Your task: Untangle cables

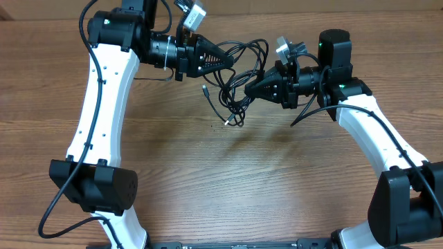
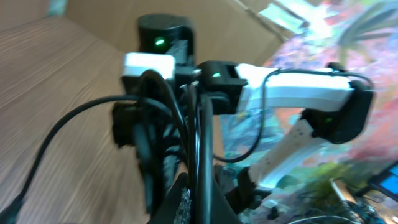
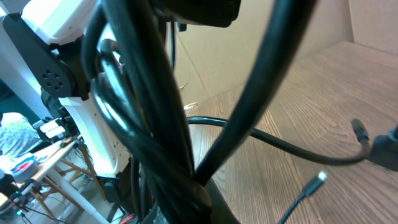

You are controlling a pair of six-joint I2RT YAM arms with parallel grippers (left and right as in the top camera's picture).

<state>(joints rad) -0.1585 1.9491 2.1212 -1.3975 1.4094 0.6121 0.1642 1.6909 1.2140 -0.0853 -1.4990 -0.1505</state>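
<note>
Filling the overhead view is the wood-grain table (image 1: 208,180). At upper centre, the left gripper (image 1: 232,62) and right gripper (image 1: 248,90) face each other, each clenched on the cables (image 1: 235,104), a tangle strung between them. Two plugs (image 1: 227,122) dangle below.

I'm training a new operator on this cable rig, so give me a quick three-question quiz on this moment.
1. True or false: neither claw touches the cables.
2. The left claw and right claw are: A) both open, B) both shut on the cables, C) one open and one shut.
3. Fill in: the cables hang ____ the two claws.

Key: 1 false; 2 B; 3 between.
</note>
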